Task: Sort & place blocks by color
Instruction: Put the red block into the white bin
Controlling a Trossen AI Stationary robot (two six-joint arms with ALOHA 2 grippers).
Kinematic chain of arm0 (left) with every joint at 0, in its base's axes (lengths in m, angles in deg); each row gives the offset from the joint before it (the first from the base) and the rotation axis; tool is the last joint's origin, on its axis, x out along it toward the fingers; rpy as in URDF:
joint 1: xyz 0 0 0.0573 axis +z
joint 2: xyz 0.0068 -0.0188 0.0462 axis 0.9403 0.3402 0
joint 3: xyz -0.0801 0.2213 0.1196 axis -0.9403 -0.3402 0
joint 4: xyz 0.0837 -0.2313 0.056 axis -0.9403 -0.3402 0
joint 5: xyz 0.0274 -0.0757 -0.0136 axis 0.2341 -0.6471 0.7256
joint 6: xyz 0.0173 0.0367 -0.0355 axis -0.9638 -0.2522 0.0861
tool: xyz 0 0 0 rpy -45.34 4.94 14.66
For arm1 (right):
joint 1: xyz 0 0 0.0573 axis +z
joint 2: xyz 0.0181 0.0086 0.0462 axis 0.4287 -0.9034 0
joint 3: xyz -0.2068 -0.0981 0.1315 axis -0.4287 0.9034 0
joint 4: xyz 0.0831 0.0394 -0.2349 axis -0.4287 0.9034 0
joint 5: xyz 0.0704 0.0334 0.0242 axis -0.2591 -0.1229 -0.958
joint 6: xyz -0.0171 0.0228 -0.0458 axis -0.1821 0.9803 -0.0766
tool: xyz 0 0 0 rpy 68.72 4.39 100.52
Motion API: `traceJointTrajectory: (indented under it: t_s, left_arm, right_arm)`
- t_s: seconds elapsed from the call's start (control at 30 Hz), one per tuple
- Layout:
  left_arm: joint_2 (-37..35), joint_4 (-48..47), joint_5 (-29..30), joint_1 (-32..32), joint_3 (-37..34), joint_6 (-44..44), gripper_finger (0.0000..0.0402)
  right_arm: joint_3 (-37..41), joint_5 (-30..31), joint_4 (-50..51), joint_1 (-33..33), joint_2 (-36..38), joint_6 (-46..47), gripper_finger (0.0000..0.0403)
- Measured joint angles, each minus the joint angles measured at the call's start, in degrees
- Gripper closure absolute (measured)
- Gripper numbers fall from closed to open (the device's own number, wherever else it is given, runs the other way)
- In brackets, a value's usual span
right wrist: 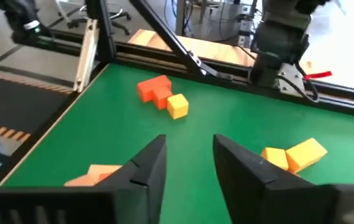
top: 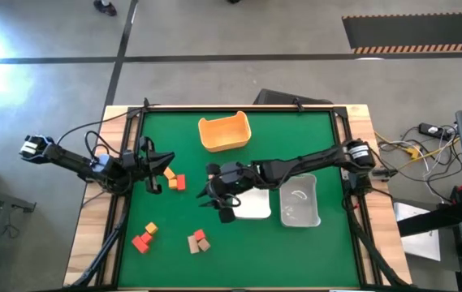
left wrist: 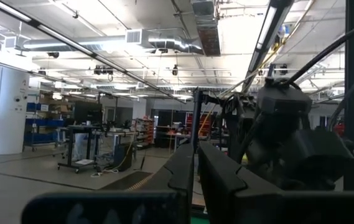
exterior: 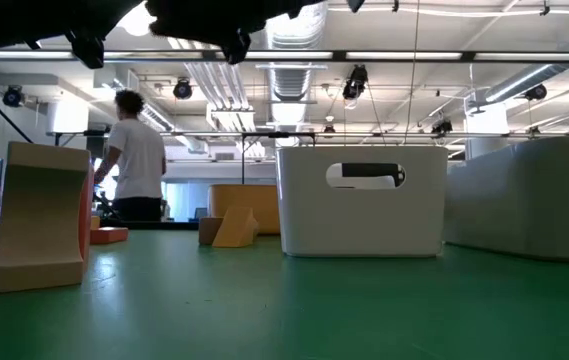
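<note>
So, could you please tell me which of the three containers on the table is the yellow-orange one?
The yellow-orange tub at the far edge of the table. The white tray and clear tray sit side by side nearer the right arm.

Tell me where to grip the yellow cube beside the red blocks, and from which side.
Take the yellow cube from straight above, fingers on its two free side faces. One corner sits against the red blocks, so avoid that side. The right end effector hovers open nearby.
</note>
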Motion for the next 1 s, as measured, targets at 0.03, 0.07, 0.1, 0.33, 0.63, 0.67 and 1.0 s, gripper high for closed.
traceJointTrajectory:
  t_s: [0.03,0.07,0.1,0.33,0.63,0.67,1.0]
  left_arm:
    - [0.0,0.0,0.0,0.0,0.0,0.0,0.0393]
    - [0.0,0.0,0.0,0.0,0.0,0.0,0.0393]
    - [0.0,0.0,0.0,0.0,0.0,0.0,0.0393]
    - [0.1,0.0,0.0,0.0,0.0,0.0,0.0393]
    - [0.3,0.0,0.0,0.0,0.0,0.0,0.0393]
    - [0.3,0.0,0.0,0.0,0.0,0.0,0.0393]
    - [0.3,0.0,0.0,0.0,0.0,0.0,0.0393]
  right_arm:
    - [0.0,0.1,0.1,0.0,-0.6,0.0,0.0262]
    - [-0.3,0.2,0.1,0.2,-1.5,0.2,0.0255]
    - [-0.6,0.2,-0.3,0.4,-2.1,0.8,0.025]
    - [-3.9,0.4,1.4,1.3,-7.7,3.1,0.0221]
    - [-10.8,4.0,8.7,3.4,-12.2,-1.8,0.0219]
    - [-11.2,4.1,8.9,3.6,-12.6,-2.6,0.0219]
    - [-12.3,4.1,8.2,4.5,-13.2,0.1,0.0219]
